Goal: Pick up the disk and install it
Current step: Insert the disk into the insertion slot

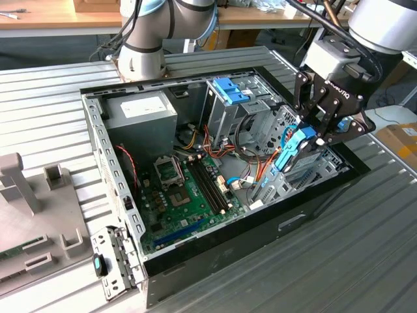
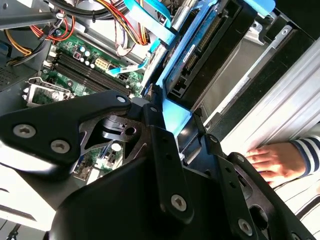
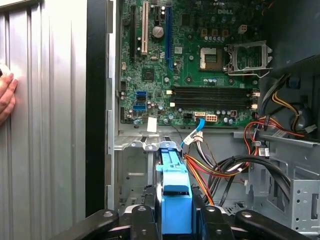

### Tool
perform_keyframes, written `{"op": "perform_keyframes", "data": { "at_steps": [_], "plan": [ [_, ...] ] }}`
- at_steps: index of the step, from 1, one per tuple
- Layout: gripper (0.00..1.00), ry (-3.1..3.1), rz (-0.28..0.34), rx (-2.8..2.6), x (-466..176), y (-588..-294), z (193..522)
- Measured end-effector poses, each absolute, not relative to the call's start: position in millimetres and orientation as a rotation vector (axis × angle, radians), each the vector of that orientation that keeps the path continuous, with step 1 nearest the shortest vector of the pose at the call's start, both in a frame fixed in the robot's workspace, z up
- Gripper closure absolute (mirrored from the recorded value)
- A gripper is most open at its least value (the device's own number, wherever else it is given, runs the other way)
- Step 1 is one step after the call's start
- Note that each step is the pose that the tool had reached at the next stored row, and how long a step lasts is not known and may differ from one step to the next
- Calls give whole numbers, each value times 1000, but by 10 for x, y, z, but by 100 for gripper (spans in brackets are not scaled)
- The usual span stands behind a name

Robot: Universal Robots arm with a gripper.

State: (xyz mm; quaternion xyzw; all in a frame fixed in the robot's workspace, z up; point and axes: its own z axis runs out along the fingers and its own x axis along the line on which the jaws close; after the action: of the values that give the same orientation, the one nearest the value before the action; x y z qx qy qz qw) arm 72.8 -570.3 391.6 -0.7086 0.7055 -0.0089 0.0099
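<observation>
While the install step appears to be in hand, the gripper (image 1: 314, 134) has its jaws clamped on the disk (image 1: 290, 153) by its blue rail. It holds the disk tilted on edge over the drive bay at the exterior view's right end of the open computer case (image 1: 98, 137). The disk looks partly entered, not yet seated. The motherboard (image 1: 186, 195) lies to its left, with the power supply (image 1: 140, 120) at the far left. That box's white label (image 1: 144, 104) carries print that I cannot make out. A person's hand (image 2: 272, 160) rests on the ribbed table (image 1: 365, 261) beside the case.
</observation>
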Motion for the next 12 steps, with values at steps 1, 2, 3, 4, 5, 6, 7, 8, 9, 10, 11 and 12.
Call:
{"op": "perform_keyframes", "data": {
  "at_steps": [1, 2, 3, 4, 5, 6, 7, 8, 9, 10, 11, 12],
  "plan": [
    [62, 2203, -27, -2212, 728, -5703, 3916],
    [56, 2203, -27, -2212, 726, -5703, 3916],
    [56, 2203, -27, -2212, 726, -5703, 3916],
    [56, 2203, -27, -2212, 726, -5703, 3916],
    [56, 2203, -28, -2212, 726, -5703, 3915],
    [56, 2203, -27, -2212, 726, -5703, 3915],
    [56, 2203, -27, -2212, 726, -5703, 3915],
    [56, 2203, -27, -2212, 726, -5703, 3914],
    [56, 2203, -27, -2212, 726, -5703, 3914],
    [56, 2203, -27, -2212, 726, -5703, 3914],
    [56, 2203, -27, -2212, 726, -5703, 3915],
    [56, 2203, -27, -2212, 726, -5703, 3915]
  ]
}}
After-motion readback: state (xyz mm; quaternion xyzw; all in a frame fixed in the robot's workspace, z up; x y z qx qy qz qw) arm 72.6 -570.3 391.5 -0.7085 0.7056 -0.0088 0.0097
